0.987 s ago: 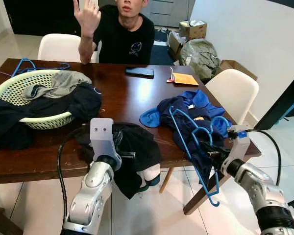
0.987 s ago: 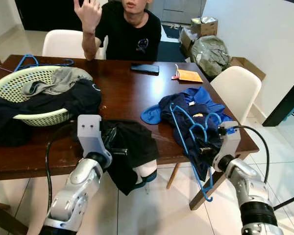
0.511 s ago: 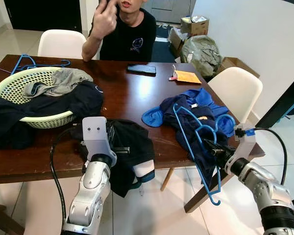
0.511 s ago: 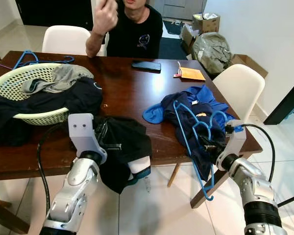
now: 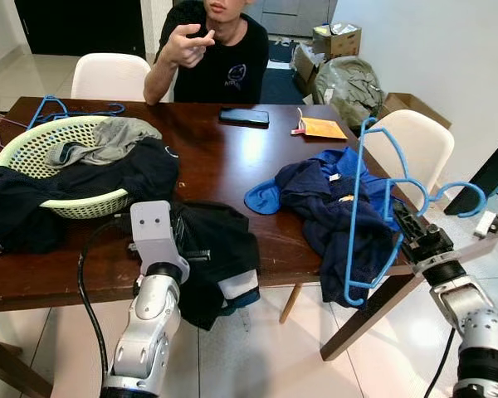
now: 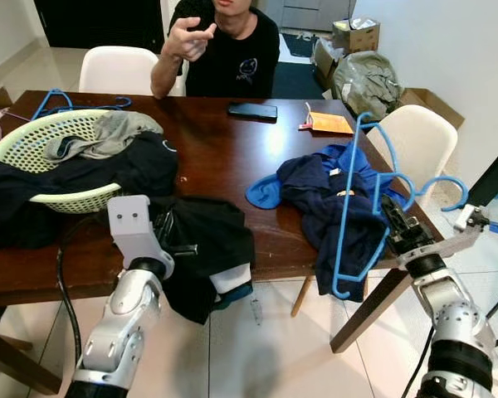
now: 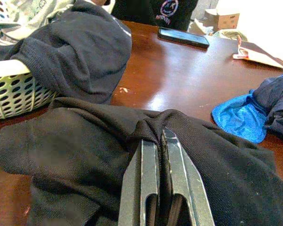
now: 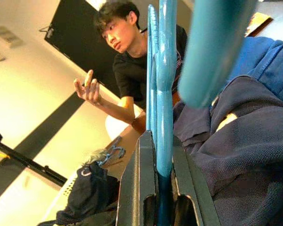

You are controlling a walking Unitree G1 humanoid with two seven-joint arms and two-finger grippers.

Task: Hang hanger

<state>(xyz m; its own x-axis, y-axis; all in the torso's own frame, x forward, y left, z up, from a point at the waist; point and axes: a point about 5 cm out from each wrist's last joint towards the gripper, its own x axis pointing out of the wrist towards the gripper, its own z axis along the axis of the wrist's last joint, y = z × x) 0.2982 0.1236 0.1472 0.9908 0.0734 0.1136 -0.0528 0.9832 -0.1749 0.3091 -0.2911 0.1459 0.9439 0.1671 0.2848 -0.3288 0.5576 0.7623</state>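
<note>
A blue plastic hanger (image 5: 352, 215) stands nearly upright off the table's right front corner, hook pointing right. My right gripper (image 5: 408, 225) is shut on its lower bar; the right wrist view shows the bar (image 8: 162, 94) clamped between the fingers (image 8: 141, 188). A navy and blue garment (image 5: 332, 195) lies on the table beside it, draping over the edge. At the table's front edge my left gripper (image 7: 160, 134) is shut on a fold of a black garment (image 5: 224, 249) that hangs partly off the table.
A person (image 5: 212, 50) sits at the far side with a hand raised. A green laundry basket (image 5: 33, 141) full of clothes stands at the left, more blue hangers (image 5: 58, 108) behind it. A phone (image 5: 244, 117), an orange envelope (image 5: 319, 129), a white chair (image 5: 411, 141) to the right.
My right gripper swung out to the right and turned the hanger from dangling below the table edge to upright, clear of the navy garment. The person's hand came down. The left gripper kept its hold.
</note>
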